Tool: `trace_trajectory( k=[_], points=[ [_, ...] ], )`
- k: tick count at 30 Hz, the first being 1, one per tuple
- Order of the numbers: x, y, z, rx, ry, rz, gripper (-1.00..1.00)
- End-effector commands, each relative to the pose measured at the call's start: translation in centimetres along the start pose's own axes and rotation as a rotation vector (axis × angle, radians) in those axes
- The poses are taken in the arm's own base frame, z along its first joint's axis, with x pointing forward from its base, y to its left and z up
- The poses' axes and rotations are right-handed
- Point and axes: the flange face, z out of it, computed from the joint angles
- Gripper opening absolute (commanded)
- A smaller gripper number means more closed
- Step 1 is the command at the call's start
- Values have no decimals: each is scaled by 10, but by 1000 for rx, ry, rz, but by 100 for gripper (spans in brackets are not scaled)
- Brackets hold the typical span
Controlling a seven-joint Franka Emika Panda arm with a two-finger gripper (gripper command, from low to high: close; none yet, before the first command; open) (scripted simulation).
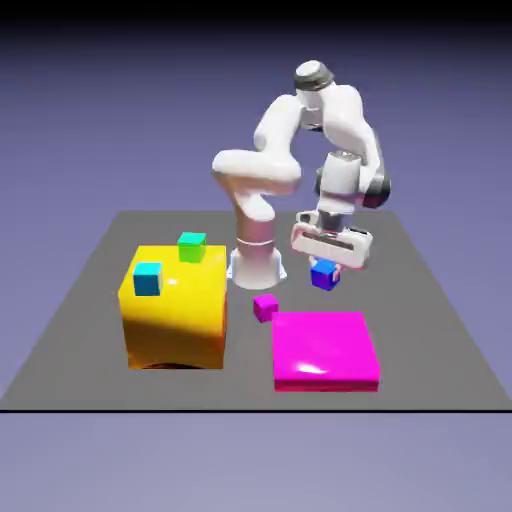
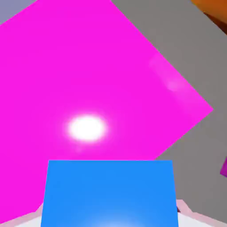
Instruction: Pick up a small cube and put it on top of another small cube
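Half the job looks done: our gripper [image 1: 326,268] is clamped on the small blue cube [image 1: 323,275], lifted off the table near the magenta slab [image 1: 325,348]; placing it on another small cube, perhaps the magenta cube [image 1: 265,306], remains.

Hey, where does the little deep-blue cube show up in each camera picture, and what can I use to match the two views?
Exterior view: the deep-blue cube sits right of centre, under the tool, above the table.
Hand view: it fills the bottom middle, large.
Shared landmark: the flat magenta slab, in front of the cube in the exterior view, behind it in the hand view.
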Motion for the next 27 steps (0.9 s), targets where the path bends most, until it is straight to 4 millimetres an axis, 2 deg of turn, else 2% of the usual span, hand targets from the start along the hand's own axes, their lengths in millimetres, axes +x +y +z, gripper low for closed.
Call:
trace_trajectory(
  k=[1,8,15,20,25,27],
  points=[
    [6,-5,-5,-10,10,37,-100],
    [60,-39,-41,-64,84,311,-100],
    [136,-59,-74,-102,189,610,-100],
    [201,-60,-94,-123,283,838,-100],
    [271,-47,-112,-141,394,1076,-100],
    [279,-45,-114,-142,407,1102,-100]
  ],
)
